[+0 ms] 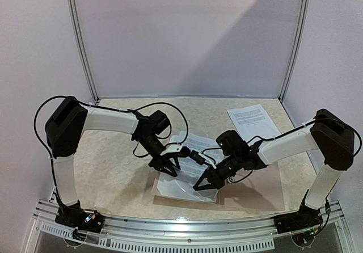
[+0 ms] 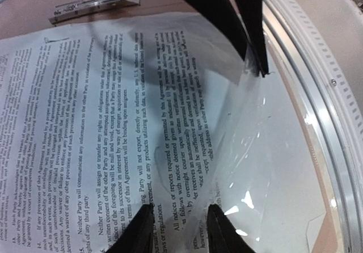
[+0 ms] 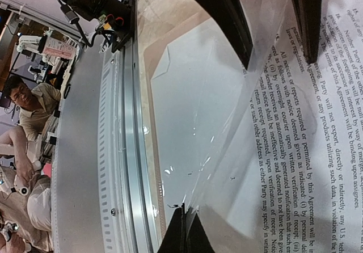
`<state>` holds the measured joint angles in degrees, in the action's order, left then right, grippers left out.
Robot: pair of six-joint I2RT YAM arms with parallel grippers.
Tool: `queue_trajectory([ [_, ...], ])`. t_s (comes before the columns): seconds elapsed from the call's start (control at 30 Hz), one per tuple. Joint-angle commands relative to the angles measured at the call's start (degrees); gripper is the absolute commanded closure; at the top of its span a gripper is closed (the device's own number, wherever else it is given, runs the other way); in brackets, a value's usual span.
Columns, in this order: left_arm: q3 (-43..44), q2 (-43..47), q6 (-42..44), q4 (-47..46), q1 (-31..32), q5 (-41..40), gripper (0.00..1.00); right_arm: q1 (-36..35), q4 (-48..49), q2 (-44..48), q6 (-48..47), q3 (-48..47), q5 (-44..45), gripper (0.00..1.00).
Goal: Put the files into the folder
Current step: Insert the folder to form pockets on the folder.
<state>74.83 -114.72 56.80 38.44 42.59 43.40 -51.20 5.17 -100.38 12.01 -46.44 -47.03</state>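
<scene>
Tan-brown cardboard of the folder [image 1: 258, 188] is lying open along the bench's [image 1: 113, 162] front edge, towards the right front corner, and the arms are hiding much of it. Its clear plastic sleeve [image 2: 272, 168] is being held up off the left half. The right end effector [image 3: 184, 212] is pinching the sleeve's edge with its fingers fully closed. One printed sheet of the files [image 2: 85, 122] is lying with its end under the glossy film; whether it is sitting inside the sleeve or merely beneath it is hard to make out. The left end effector [image 2: 180, 209] is hovering at this sheet with its fingers partly apart, and no grip is showing. A blurred clip bar [image 2: 93, 6] is showing beyond the sheet. Another sheet [image 1: 252, 119] is lying near the back right corner.
</scene>
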Motion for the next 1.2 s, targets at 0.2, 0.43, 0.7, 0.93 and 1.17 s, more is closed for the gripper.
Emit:
queue_trajectory([
  [0.2,0.62,1.61,-1.47,-1.45,2.93,2.37,0.74,0.88,2.19,-1.74,1.89,-1.81,1.91,1.0],
  [0.43,-0.7,2.63,-0.24,-0.89,2.94,1.54,1.0,1.14,1.8,-1.32,2.61,-1.79,3.0,1.0],
  [0.7,-0.65,3.02,1.98,-0.51,2.87,-0.42,1.0,5.91,1.71,1.68,10.98,-0.85,3.59,0.73],
  [0.93,-0.69,2.42,3.7,0.11,3.09,-2.51,1.0,11.49,-1.23,8.73,16.19,0.43,12.11,0.54],
  [1.17,-0.64,2.07,4.31,0.32,3.67,-3.99,1.0,18.25,-8.12,5.45,23.39,-1.69,26.65,0.48],
])
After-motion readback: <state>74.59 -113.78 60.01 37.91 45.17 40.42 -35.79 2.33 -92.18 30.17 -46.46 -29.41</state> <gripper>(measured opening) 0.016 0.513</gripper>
